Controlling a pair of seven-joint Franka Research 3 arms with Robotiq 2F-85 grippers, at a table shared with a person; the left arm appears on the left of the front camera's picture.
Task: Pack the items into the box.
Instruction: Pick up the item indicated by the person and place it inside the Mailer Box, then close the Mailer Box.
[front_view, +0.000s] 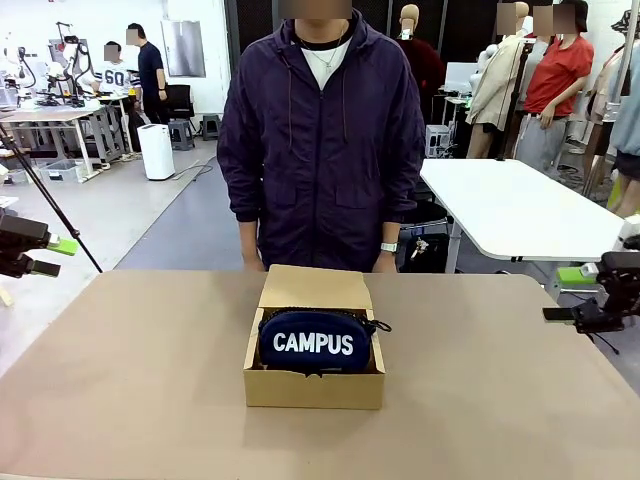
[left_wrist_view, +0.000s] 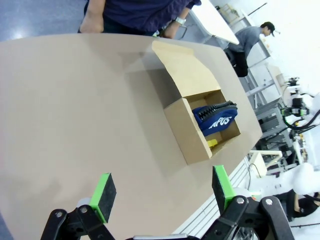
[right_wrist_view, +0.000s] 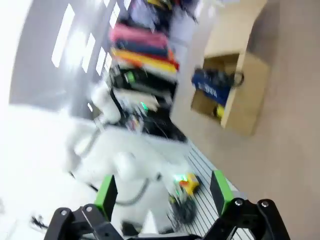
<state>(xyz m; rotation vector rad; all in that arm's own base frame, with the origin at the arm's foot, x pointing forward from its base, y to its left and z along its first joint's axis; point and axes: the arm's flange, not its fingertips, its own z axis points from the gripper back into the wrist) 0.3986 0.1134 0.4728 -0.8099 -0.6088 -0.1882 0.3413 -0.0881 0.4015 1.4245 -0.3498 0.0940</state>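
Front view: pouch (front_view: 315, 342) inside box (front_view: 313, 386)

White capitals spelling "CAMPUS" run across the face of the navy zip pouch (front_view: 315, 343); seen from the left wrist, the word's end, "PUS", reads slantwise on the same pouch (left_wrist_view: 216, 119); far back, a person's white shirt (front_view: 116, 76) bears "60".

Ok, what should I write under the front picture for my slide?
A navy CAMPUS pouch sits in the open cardboard box while a person stands behind the table.
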